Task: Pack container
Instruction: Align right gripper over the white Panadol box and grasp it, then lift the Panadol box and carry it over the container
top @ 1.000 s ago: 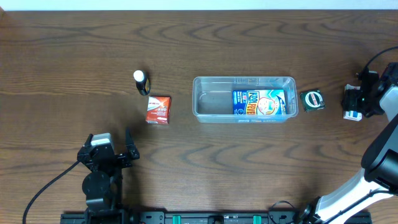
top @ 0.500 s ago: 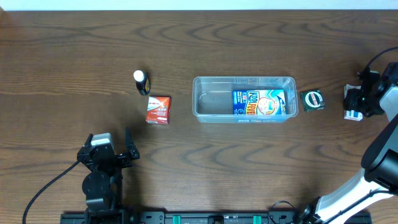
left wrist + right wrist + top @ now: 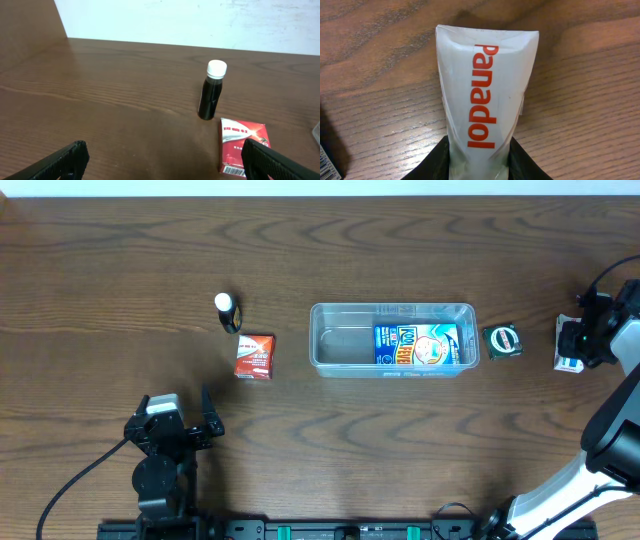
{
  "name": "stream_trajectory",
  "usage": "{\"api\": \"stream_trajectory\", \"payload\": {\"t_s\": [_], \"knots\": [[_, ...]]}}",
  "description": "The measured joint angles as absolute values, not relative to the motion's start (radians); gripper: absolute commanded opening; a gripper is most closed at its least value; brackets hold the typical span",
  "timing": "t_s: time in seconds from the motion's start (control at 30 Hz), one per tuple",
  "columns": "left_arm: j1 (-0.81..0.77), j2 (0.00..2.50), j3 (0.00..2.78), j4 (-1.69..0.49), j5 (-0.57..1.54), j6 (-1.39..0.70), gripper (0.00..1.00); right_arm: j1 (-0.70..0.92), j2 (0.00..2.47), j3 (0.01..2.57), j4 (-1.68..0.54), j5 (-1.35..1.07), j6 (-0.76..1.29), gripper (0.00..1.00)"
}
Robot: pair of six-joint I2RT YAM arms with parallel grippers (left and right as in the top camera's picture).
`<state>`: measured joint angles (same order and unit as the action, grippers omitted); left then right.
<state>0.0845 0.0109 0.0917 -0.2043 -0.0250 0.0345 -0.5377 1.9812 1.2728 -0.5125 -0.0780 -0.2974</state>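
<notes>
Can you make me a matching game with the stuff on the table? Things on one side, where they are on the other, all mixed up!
Things:
1. blue packet
2. red box
3. white Panadol pack
4. green square box

Places:
A. gripped by the right fingers
B. on the table beside the dark bottle
C. inside the clear container
D. on the table just outside the container's end

Pairs: 1-C, 2-B, 3-A, 4-D
</notes>
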Motion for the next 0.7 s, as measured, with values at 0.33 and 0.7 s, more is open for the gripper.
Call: {"api": "stream_trajectory", "payload": {"t_s": [0.33, 0.7], "knots": [[0.084, 0.011, 0.092, -0.204, -0.025, 0.034, 0.98, -0.487, 1.913, 1.379, -0.702, -0.080, -0.268, 0.30], [0.084, 0.011, 0.092, -0.204, -0.025, 0.035, 0.98, -0.165, 1.600, 1.686, -0.918, -0.150, -0.388, 0.31]]}}
